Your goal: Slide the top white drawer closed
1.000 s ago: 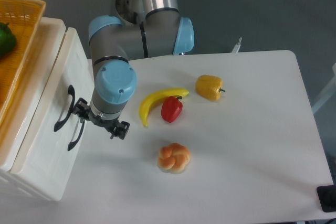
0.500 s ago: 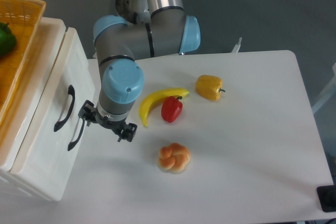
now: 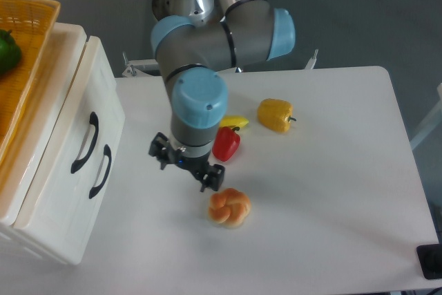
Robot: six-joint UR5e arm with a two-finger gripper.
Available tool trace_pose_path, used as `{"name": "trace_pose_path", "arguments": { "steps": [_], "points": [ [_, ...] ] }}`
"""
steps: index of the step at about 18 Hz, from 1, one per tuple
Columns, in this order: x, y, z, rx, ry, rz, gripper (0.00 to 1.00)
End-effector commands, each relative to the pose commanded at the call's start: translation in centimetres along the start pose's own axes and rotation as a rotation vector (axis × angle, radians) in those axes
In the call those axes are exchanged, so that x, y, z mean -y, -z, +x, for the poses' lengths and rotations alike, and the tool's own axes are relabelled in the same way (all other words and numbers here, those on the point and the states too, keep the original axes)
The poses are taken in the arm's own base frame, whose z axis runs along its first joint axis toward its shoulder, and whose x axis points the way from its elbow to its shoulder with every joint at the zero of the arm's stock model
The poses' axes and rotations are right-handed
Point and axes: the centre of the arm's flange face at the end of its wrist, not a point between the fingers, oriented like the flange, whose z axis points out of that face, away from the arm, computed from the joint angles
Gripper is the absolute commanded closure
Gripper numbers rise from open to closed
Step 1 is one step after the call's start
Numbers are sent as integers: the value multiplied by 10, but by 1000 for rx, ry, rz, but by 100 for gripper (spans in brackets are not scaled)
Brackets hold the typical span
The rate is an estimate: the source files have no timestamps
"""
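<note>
Nearest, a braided bread roll (image 3: 229,207) lies on the white table (image 3: 331,191). Just above it hangs the gripper (image 3: 188,168); fingers open, nothing visibly held. Left, the top white drawer (image 3: 69,136) sits flush with the cabinet front. Farther back: red pepper (image 3: 226,143), banana (image 3: 233,121), yellow pepper (image 3: 275,115).

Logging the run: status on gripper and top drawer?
Gripper clear of cabinet, jaws open. Top white drawer looks closed. Bun just below gripper.
</note>
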Motion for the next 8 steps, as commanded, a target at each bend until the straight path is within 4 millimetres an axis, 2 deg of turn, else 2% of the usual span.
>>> {"name": "trace_pose_path", "arguments": {
  "steps": [4,5,8],
  "points": [
    [-51,18,-47,38,-41,-16,0],
    [-66,26,-57,49,-45,-11,0],
    [-106,35,-83,57,-63,-10,0]
  ]
}}
